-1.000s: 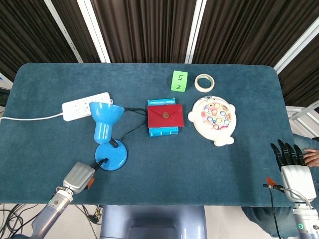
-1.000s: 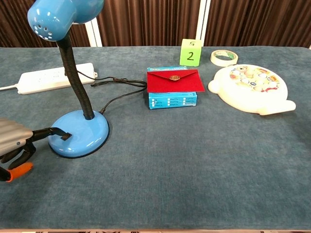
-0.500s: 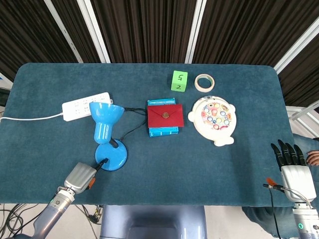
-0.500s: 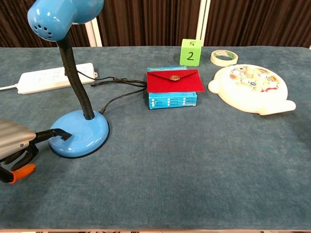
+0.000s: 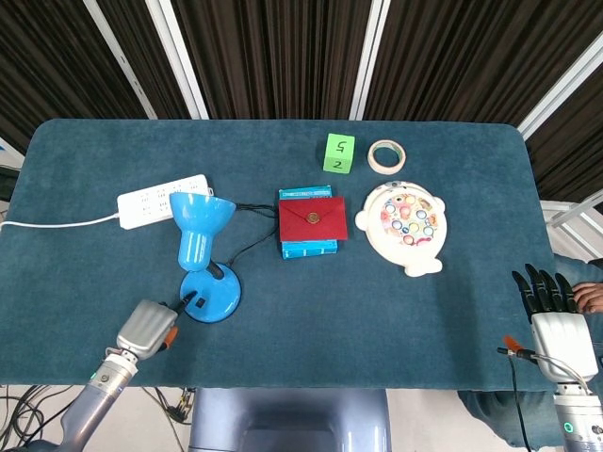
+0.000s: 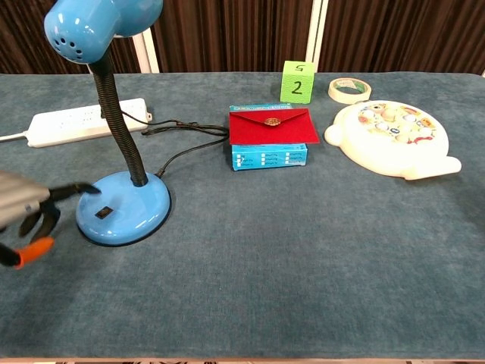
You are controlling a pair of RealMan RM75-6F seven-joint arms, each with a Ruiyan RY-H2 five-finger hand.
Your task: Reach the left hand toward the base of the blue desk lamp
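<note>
The blue desk lamp stands left of centre, with its round base (image 5: 211,298) (image 6: 123,207) flat on the cloth. Its black neck rises to the blue shade (image 5: 198,222) (image 6: 98,23). My left hand (image 5: 146,327) (image 6: 26,216) sits just left of the base, low over the table. One dark finger (image 6: 76,189) stretches out to the base's left rim, and the other fingers are curled in around nothing. A black switch (image 6: 102,214) on the base lies uncovered. My right hand (image 5: 554,315) rests at the table's right front edge with straight fingers, holding nothing.
A white power strip (image 5: 162,199) lies behind the lamp, the lamp's black cord (image 6: 186,144) running toward a red envelope on a blue box (image 5: 311,221). Further right are a white toy plate (image 5: 407,223), a green numbered cube (image 5: 339,153) and a tape roll (image 5: 386,155).
My left hand has drawn back leftward and risen slightly. Its outstretched finger has left the switch on top of the base and now sits at the base's left rim. My right hand stayed still.
</note>
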